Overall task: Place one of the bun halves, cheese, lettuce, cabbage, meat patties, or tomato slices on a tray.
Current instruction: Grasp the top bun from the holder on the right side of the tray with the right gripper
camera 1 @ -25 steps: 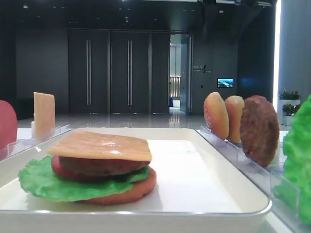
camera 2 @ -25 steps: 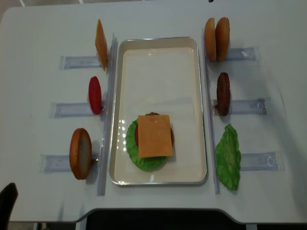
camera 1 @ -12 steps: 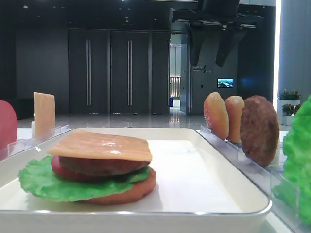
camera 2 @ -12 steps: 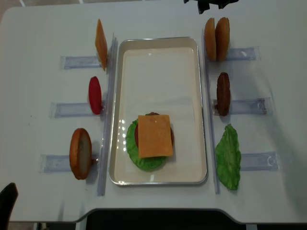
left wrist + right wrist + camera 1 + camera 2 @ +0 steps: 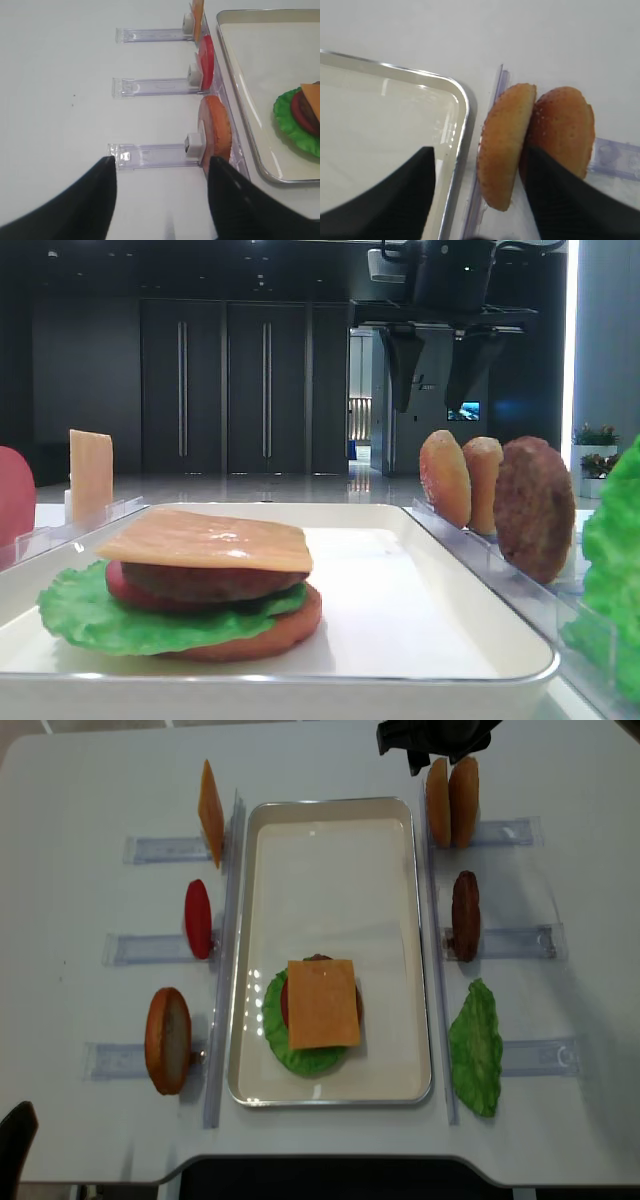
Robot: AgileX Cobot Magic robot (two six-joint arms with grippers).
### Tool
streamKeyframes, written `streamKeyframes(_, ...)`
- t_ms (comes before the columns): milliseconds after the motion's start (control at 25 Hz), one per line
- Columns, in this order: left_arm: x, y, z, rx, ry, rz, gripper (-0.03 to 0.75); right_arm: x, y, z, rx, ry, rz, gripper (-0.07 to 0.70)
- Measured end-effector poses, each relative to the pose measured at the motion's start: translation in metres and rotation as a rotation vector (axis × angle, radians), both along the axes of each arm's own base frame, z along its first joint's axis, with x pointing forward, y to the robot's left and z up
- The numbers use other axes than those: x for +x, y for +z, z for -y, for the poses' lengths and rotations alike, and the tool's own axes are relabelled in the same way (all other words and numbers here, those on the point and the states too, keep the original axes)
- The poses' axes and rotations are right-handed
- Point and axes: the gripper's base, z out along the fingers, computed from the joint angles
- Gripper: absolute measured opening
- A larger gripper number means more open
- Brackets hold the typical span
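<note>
On the near end of the white tray point(image 5: 330, 860) a small burger is already built. A reddish-brown bun bottom point(image 5: 275, 632) is laid flat at the very bottom. A green lettuce leaf point(image 5: 285, 1050) is spread on it, and a red tomato slice point(image 5: 118, 585) and a dark meat patty point(image 5: 215, 580) are stacked above. A square slice of cheese point(image 5: 322, 1003) is set on top of it all. No bun top is seen on the stack, so in all likelihood that is the piece left to be added.

Beside the tray, spare food is stood up in clear racks point(image 5: 165, 849). On the left side a flat bun piece point(image 5: 167, 1039), a spare tomato slice point(image 5: 198, 918) and a spare cheese slice point(image 5: 210, 812) are kept. On the right side a spare lettuce leaf point(image 5: 475, 1047) and a spare patty point(image 5: 465, 915) are kept.

At the far right corner, two bun halves point(image 5: 536, 140) are stood side by side, touching each other, just beside the tray's corner. The right gripper point(image 5: 433, 738) is hung above them. Its fingers point(image 5: 560, 200) are spread wide, with both bun halves still below them, and nothing is pinched yet. A bun half is probably about to be picked up.

The left gripper point(image 5: 162, 200) is held high over the table near the flat bun piece. Its fingers are spread too, and nothing is held.
</note>
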Motion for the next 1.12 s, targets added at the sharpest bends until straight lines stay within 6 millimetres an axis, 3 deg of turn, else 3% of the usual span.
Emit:
streamKeyframes(360, 0.000, 0.000, 0.000, -0.003, -0.002, 0.000, 0.444, 0.008, -0.005, 0.016, 0.000, -0.041, -0.013, 0.388)
streamKeyframes(1120, 0.000, 0.000, 0.000, -0.004, -0.002, 0.000, 0.444, 0.012, -0.011, 0.010, 0.062, -0.050, -0.012, 0.388)
